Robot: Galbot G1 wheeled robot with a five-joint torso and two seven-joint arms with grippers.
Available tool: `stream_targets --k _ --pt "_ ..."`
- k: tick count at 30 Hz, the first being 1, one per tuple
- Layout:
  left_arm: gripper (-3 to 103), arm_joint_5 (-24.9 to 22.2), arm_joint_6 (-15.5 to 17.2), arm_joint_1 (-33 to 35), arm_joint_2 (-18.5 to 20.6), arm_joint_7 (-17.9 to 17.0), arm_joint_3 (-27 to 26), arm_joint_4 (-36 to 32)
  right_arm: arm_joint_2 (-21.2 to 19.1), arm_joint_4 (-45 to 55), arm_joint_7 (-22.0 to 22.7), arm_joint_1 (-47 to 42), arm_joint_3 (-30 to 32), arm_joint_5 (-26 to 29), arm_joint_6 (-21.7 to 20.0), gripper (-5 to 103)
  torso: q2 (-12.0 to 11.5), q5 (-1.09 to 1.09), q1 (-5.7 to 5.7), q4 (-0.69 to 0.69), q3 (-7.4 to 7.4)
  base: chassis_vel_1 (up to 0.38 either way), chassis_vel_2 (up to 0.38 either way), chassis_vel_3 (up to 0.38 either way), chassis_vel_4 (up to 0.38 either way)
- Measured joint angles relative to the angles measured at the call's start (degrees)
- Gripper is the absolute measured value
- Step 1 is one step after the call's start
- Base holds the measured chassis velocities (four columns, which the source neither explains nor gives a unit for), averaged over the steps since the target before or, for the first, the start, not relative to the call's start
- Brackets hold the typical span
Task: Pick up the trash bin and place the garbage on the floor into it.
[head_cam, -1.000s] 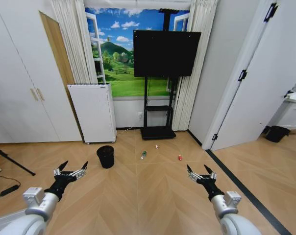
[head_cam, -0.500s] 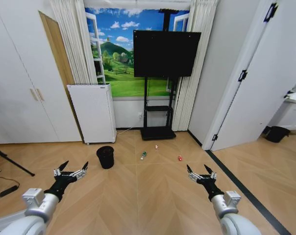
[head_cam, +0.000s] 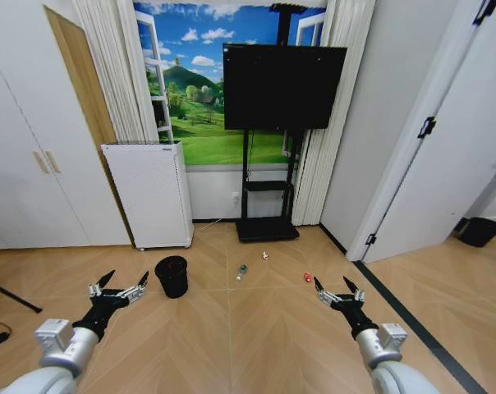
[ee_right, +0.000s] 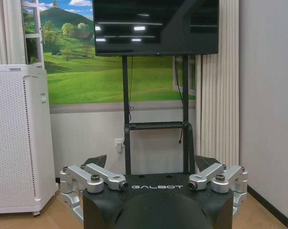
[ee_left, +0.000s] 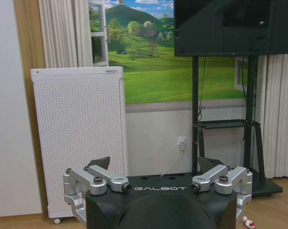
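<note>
While both arms hang low in front of the robot, the left gripper (head_cam: 118, 286) and the right gripper (head_cam: 337, 290) hover above the floor (head_cam: 231, 345) with their fingers spread wide and nothing between them. Ahead of the left gripper stands the trash bin (head_cam: 172, 276), upright on the parquet, near the lower corner of a white appliance (head_cam: 148, 194) that sits against the wall. To the right of the bin the garbage lies scattered: a green bottle (head_cam: 241, 271) closest to it, a small red-and-white scrap (head_cam: 265, 255) farther back toward the TV stand (head_cam: 267, 228), and a red can (head_cam: 308, 277) just ahead of the right gripper. All three pieces rest on the floor, apart from each other and from the bin. A large black TV (head_cam: 283, 86) hangs on the stand in front of a landscape mural. In the left wrist view, the scrap (ee_left: 248, 222) shows beside the gripper's own fingers (ee_left: 94, 174).
</note>
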Motion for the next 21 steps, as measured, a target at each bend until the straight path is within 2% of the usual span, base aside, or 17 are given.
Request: stream_targets --k 21 --pt "100 0.6 0.4 0.8 -0.4 -1.0 0.5 -1.2 -0.5 -0.9 -0.4 -0.5 0.1 1.2 1.3 100 0.0 0.00 -0.03 0.02 -0.02 -0.206 0.210 0.208 -0.215"
